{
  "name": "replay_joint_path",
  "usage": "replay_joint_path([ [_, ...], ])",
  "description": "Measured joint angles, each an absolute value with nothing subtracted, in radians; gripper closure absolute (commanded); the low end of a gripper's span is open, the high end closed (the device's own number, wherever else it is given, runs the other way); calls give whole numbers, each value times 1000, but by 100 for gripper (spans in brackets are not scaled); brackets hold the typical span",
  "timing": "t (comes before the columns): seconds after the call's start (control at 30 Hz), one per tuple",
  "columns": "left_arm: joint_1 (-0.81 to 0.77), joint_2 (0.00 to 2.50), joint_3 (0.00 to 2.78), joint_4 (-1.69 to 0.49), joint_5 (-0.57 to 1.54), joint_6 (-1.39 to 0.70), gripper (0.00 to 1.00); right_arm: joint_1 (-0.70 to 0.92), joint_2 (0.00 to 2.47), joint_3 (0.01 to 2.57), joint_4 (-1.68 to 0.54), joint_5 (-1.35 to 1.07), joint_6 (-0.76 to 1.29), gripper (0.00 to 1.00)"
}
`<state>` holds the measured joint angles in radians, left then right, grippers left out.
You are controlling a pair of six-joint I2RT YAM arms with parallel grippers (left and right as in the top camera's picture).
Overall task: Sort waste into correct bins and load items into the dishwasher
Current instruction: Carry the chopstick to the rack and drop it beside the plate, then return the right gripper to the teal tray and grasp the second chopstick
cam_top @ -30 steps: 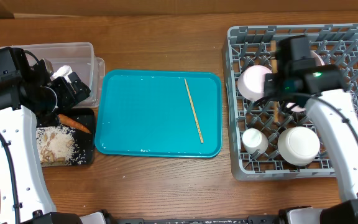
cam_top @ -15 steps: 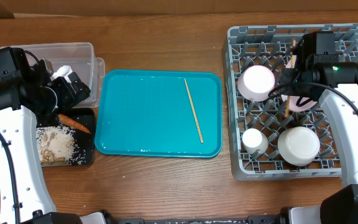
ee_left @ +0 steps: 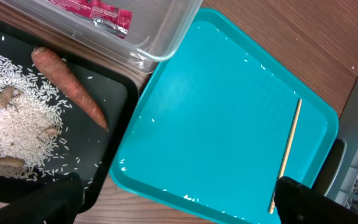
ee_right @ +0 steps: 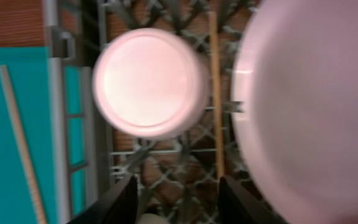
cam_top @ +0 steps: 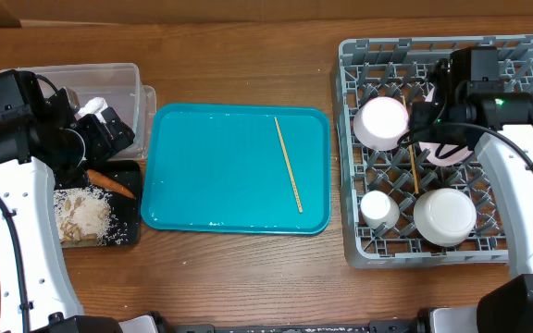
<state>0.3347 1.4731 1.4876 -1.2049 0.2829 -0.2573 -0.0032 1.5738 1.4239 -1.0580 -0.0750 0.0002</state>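
At the 3 o'clock side of the wooden table, the right gripper hovers over the grey dish rack, its fingers apart and clamped on nothing. One wooden chopstick lies on the rack's lattice just below it, running roughly from 12 to 6 o'clock between a small white bowl at its 9 o'clock and the large pale pink plate at its 3 o'clock, the plate mostly hidden under the arm in the overhead view. A small cup and a larger bowl sit toward the rack's 6 o'clock edge. The second chopstick rests alone on the teal tray at the table's centre. Over at 9 o'clock, the left gripper hangs with its fingers spread wide and empty above the meeting edges of the teal tray and the black tray. A carrot lies in that black tray beside rice and beige scraps. At its 12 o'clock, the clear tub holds a red-and-silver wrapper and a white tissue.
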Motion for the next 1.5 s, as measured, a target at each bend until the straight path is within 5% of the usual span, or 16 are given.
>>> replay_joint_path([
  [0.33, 335, 1473, 1488, -1205, 283, -257, 0, 188, 1574, 1423, -1008, -333, 7, 57],
  [0.9, 335, 1473, 1488, -1205, 283, -257, 0, 536, 1776, 1423, -868, -101, 220, 57],
  [1.5, 335, 1473, 1488, -1205, 283, -257, 0, 585, 2027, 1422, -775, -19, 299, 55],
])
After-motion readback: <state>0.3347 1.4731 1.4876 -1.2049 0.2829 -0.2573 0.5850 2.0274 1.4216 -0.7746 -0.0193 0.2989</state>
